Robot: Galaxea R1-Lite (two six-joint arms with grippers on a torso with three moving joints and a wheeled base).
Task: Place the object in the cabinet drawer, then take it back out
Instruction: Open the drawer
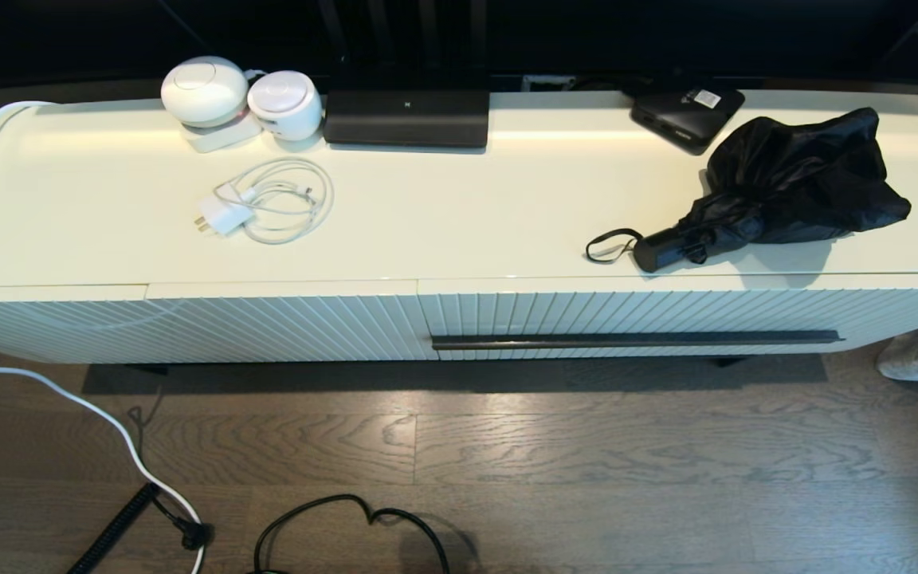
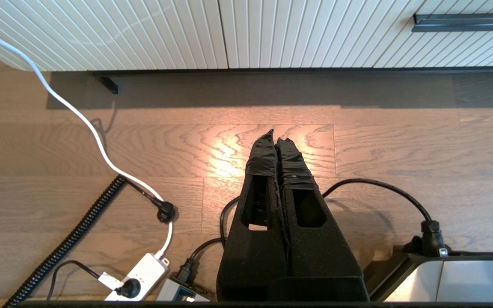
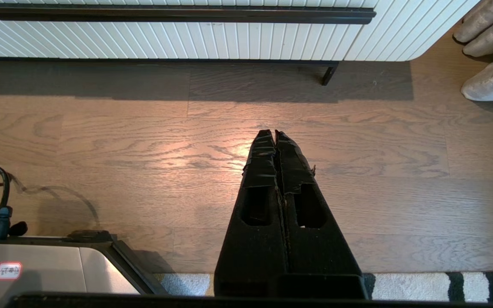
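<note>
black umbrella (image 1: pixel 794 179) on cabinet top, head view only; wrist views show left gripper (image 2: pixel 276 137) and right gripper (image 3: pixel 272 133) pressed together over floor.

A: What does the long cream cabinet (image 1: pixel 443 231) stand on?

B: A dark wood-grain plank floor (image 1: pixel 586 454), on short dark legs, with its shadow just below the ribbed front.

A: And the light?

B: A warm glare patch on the floor before the cabinet; behind it, everything is dark.
</note>
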